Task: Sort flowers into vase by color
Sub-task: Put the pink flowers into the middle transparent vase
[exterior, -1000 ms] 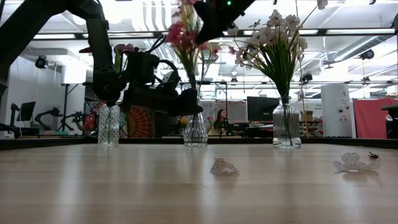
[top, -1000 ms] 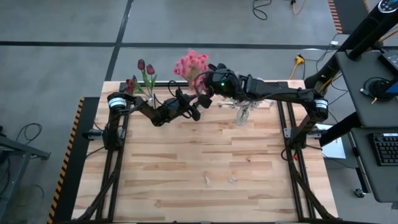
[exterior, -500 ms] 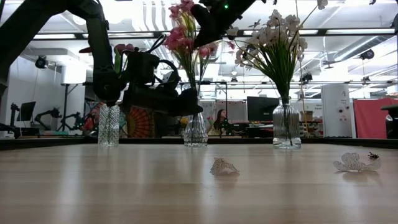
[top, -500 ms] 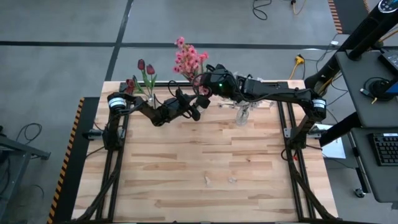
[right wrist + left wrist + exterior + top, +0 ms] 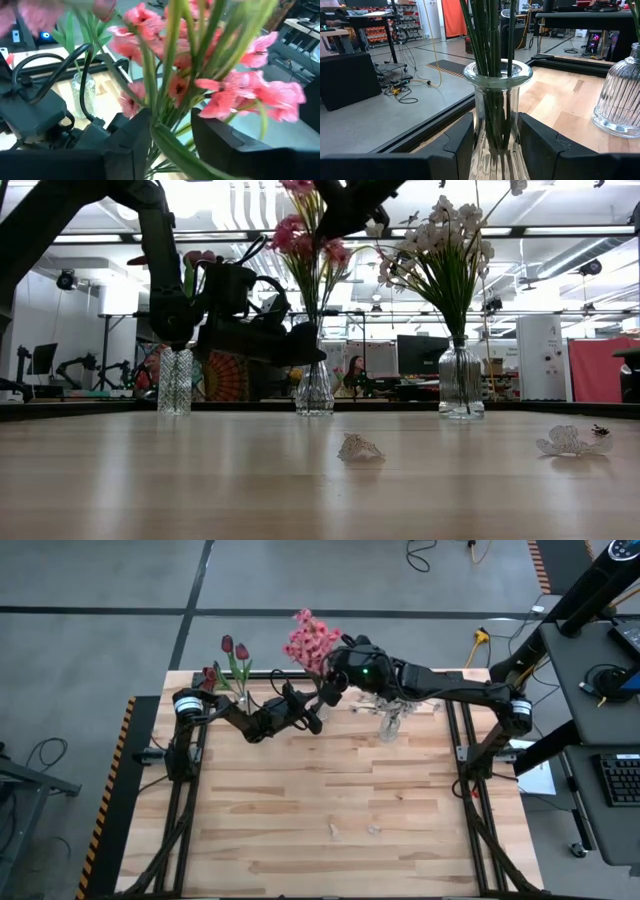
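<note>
Right hand (image 5: 170, 127) opening around pink flowers (image 5: 311, 639), left hand (image 5: 495, 145) gripping middle vase (image 5: 496, 125), fallen petals (image 5: 359, 448) ahead

The high view looks straight down on the whole desk (image 5: 330, 800). The low view sits at desk level, facing across to the far edge. The left wrist view is close on the middle vase (image 5: 497, 120); the right wrist view is close among the pink blooms (image 5: 200, 85) above it. All four share that vase's area.
</note>
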`<state>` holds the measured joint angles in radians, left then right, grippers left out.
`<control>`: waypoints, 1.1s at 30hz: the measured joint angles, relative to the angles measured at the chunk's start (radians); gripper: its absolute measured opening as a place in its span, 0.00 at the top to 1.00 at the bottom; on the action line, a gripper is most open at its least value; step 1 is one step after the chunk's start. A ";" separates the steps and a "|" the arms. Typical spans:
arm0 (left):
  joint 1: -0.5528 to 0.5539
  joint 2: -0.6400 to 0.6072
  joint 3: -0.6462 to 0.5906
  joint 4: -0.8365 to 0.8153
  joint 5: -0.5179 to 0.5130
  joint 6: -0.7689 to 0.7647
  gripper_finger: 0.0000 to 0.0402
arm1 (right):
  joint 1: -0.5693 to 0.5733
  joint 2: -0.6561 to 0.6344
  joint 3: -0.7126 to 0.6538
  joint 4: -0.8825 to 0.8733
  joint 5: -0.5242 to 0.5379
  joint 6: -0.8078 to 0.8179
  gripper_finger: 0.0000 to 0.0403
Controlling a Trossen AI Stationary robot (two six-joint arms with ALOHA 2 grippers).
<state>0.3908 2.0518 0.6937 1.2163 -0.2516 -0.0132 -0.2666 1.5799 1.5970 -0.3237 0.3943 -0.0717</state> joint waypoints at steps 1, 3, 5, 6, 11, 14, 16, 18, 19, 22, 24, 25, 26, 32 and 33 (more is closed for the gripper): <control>0.000 0.000 0.000 0.000 0.000 0.000 0.70 | 0.003 -0.002 0.000 -0.005 0.000 0.000 0.64; 0.000 0.000 0.000 0.000 0.000 0.003 0.70 | 0.007 -0.007 0.000 -0.027 0.000 -0.001 0.62; 0.000 0.000 0.000 0.000 0.000 0.003 0.70 | 0.007 -0.007 0.000 -0.061 -0.001 -0.001 0.59; 0.000 0.000 0.000 0.000 0.000 0.003 0.70 | 0.007 -0.007 0.000 -0.078 -0.002 0.000 0.59; 0.000 0.000 0.000 0.000 0.000 0.003 0.70 | 0.007 -0.001 0.000 -0.105 -0.002 0.002 0.55; 0.000 0.000 0.000 0.000 0.000 0.003 0.70 | 0.011 0.010 0.000 -0.076 -0.006 -0.009 0.53; 0.000 0.000 0.000 0.000 0.000 0.004 0.70 | 0.011 0.030 0.000 -0.038 -0.007 -0.037 0.53; 0.000 0.000 0.000 0.000 0.001 0.004 0.70 | 0.011 0.046 0.000 0.012 -0.009 -0.067 0.53; 0.000 0.000 0.000 0.000 0.000 0.004 0.70 | 0.011 0.052 0.000 0.030 -0.009 -0.079 0.54; 0.000 0.000 0.000 0.000 0.000 0.004 0.70 | 0.011 0.058 0.000 0.066 -0.001 -0.092 0.55; 0.000 0.000 0.000 0.000 0.001 0.004 0.70 | 0.011 0.058 0.000 0.081 -0.001 -0.102 0.58; 0.000 0.000 0.000 0.000 0.001 0.004 0.70 | 0.011 0.058 0.000 0.083 -0.001 -0.104 0.60; 0.000 0.000 0.000 0.000 0.000 0.004 0.70 | 0.011 0.058 0.000 0.089 -0.001 -0.105 0.63; 0.000 0.000 0.000 0.000 0.000 0.004 0.70 | 0.006 0.058 0.000 0.101 -0.001 -0.114 0.86; 0.000 0.000 0.000 0.000 0.000 0.004 0.70 | 0.006 0.058 0.000 0.099 -0.001 -0.120 0.90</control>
<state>0.3908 2.0518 0.6940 1.2167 -0.2512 -0.0090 -0.2604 1.6382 1.5967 -0.2245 0.3931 -0.1921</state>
